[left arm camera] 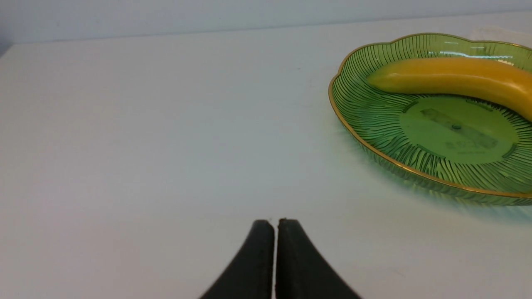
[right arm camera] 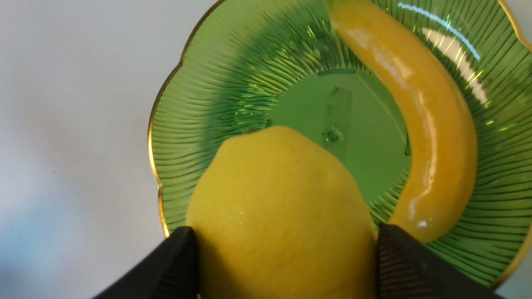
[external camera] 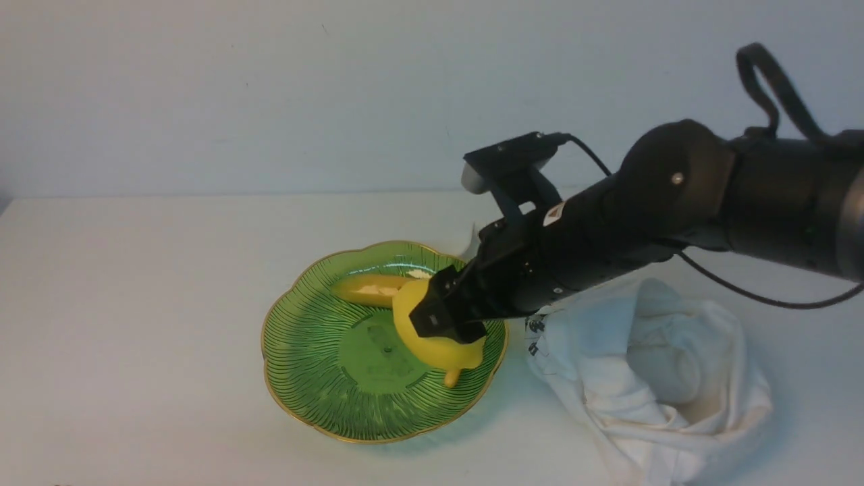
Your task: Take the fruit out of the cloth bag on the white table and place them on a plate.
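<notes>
On the plate [external camera: 317, 364], a single glossy green glass dish with fine radiating ribs and a scalloped gold rim, two yellow pieces are showing: one lemon [external camera: 445, 356] and one banana [external camera: 368, 289]. One cloth bag [external camera: 648, 364] and one white table [external camera: 135, 304] are completing the scene.

The lemon, bright, oval and finely pitted, is sitting over the plate's right half; whether it is touching the glass cannot be told. The banana, long, curved, smooth and shiny, is lying along the plate's far side. The bag, soft white fabric in rumpled folds with small black marks on the edge nearest the plate, is slumping just right of the plate.

The right arm is reaching in from the plate's right and slanting downward. The right gripper [external camera: 442, 317] is clasping the lemon, with one of its black ribbed fingers [right arm camera: 178, 265] pressing on each flank. The left gripper [left arm camera: 274, 226] is pointing across bare table beside the plate, its jaws pressed together on nothing.
</notes>
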